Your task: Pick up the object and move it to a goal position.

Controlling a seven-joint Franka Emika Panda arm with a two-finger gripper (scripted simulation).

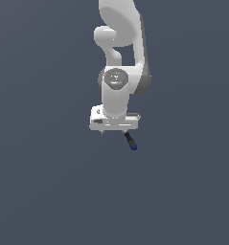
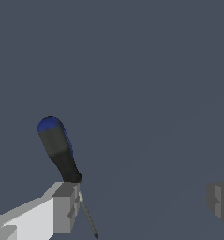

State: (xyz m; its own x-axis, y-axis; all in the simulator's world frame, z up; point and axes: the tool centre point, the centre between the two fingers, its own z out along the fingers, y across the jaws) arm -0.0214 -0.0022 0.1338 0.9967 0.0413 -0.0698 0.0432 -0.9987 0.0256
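Note:
The object (image 1: 130, 141) is a tiny black rod with a blue tip, lying just below the end of the white gripper (image 1: 114, 129) that is on the exterior view's right. In the wrist view it shows as a black handle with a blue end (image 2: 58, 146) and a thin grey shaft running past one finger. The gripper (image 2: 141, 202) is open wide. One of its fingers (image 2: 63, 207) is right beside the object's shaft, and the other finger (image 2: 220, 199) is far from it. Nothing is held between the jaws. I cannot tell whether the finger touches the object.
The white arm (image 1: 120, 57) rises above the gripper toward the top of the exterior view. All around is a plain dark grey-blue surface with no other objects or edges in view.

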